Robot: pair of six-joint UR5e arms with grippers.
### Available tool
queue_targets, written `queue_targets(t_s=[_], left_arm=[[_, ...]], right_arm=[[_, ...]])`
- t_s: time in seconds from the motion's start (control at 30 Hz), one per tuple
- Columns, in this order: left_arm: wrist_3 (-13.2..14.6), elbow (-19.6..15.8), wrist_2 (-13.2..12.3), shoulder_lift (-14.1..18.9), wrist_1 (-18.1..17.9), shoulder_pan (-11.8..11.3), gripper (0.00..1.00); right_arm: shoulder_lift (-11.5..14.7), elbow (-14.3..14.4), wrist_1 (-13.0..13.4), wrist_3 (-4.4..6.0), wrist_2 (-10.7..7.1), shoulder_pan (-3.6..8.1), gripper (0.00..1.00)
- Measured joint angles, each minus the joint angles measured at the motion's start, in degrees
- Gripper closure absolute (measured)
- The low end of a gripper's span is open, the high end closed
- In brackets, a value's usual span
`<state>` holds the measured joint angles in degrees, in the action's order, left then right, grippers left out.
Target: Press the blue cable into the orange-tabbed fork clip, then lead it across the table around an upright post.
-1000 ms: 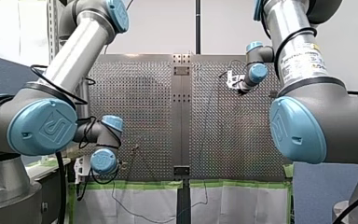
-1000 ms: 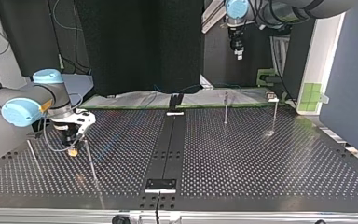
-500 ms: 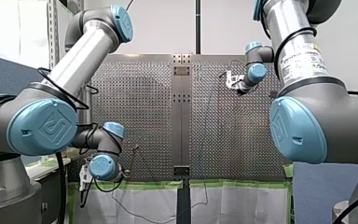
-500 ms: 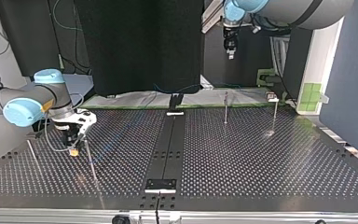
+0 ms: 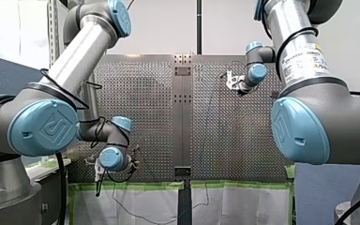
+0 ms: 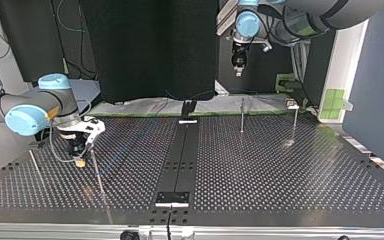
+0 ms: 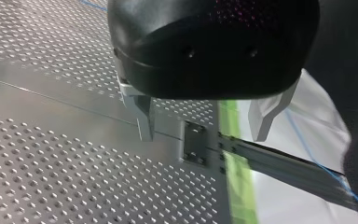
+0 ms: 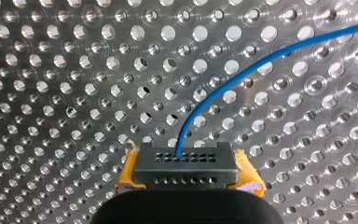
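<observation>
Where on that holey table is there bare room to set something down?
Roomiest: the top view's right half, bare table bordered by the black middle strip, two posts at the back and the near edge. Crowded: the left end, where my right claw holds the blue cable near two more posts.

Blue cable [image 8: 181, 135]: thin single strand, running from dark block pinched between yellow pads [image 8: 248, 177] of my right tool [image 8: 186, 163]; leaves it in smooth arc over perforated counter [image 8: 51, 70].
Post A [image 6: 242, 116], post B [image 6: 294, 124]: slim upright metal rods, top view's right half, near far edge.
Post C [image 6: 96, 172]: same kind, just beside right tool.
</observation>
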<state>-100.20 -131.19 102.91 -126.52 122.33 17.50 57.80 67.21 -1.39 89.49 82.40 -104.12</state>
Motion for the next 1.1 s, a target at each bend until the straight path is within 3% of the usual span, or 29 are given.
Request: queue_targets(t_s=[0.2,0.4,0.77,1.1], left_arm=[[-1.3,1.9,-2.8,2.8,2.0,-0.8,0.0],[-0.5,2.1,-5.7,4.6,2.2,-1.5,0.0],[1.3,2.1,-3.5,4.8,2.2,-3.1,0.0],[1.5,2.1,-4.0,4.7,2.4,-3.9,0.0]], right_arm=[[0.0,0.0,0.0,-0.06,0.05,-0.11,1.0],[0.0,0.0,0.0,-0.05,0.05,-0.13,1.0],[0.0,0.0,0.0,-0.32,0.37,-0.4,1.0],[0.0,0.0,0.0,-0.36,0.48,-0.74,1.0]])
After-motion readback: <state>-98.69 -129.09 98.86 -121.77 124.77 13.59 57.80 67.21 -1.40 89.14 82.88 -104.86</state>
